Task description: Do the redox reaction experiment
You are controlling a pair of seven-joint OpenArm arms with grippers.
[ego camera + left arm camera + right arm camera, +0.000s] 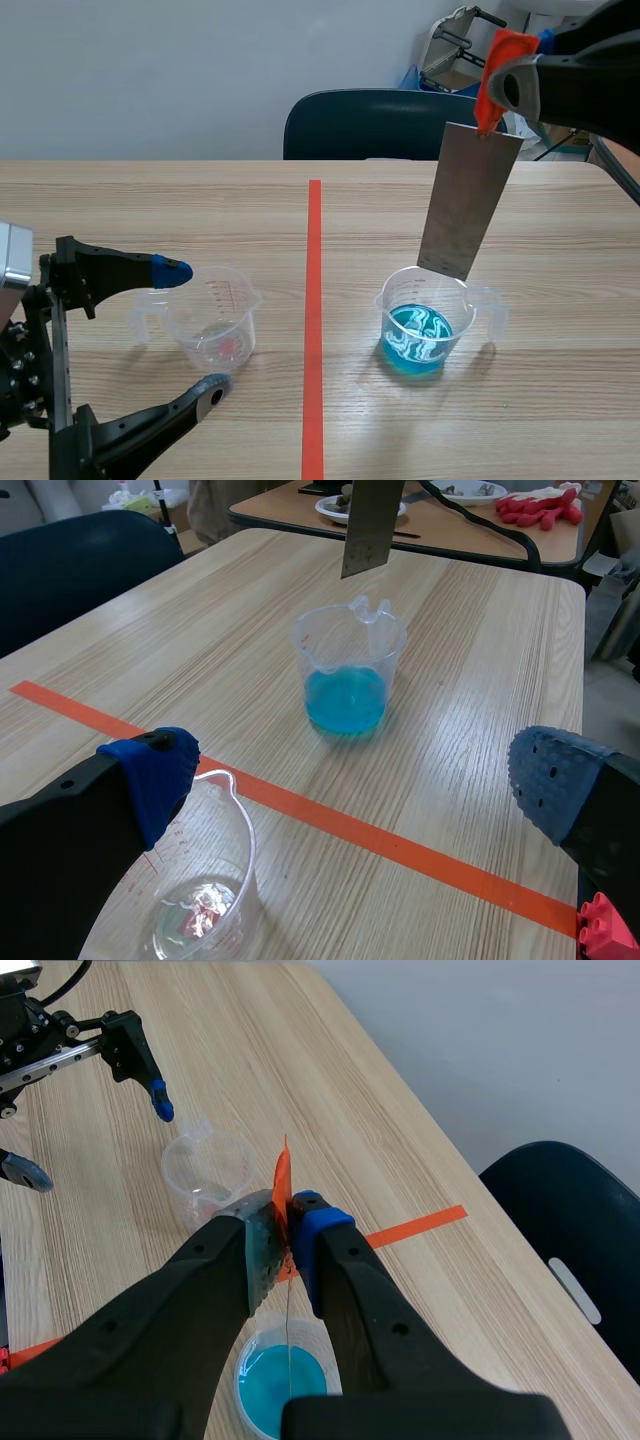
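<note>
Pinches in the right pincer (288, 1230) a flat grey metal strip (468, 200) by its orange-red top, hung tilted above a clear plastic beaker of blue liquid (425, 330) on the tabletop (560, 400). Holds the left pincer (193, 327) spread wide beside a near-empty clear plastic beaker (205, 880).

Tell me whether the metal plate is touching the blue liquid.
Apart. The left wrist view shows the metal plate ending above the beaker of blue liquid, with table visible between them.

Grey metal strip (468, 200) upright above blue-liquid beaker (425, 325); clear beaker (213, 322) well apart.
</note>
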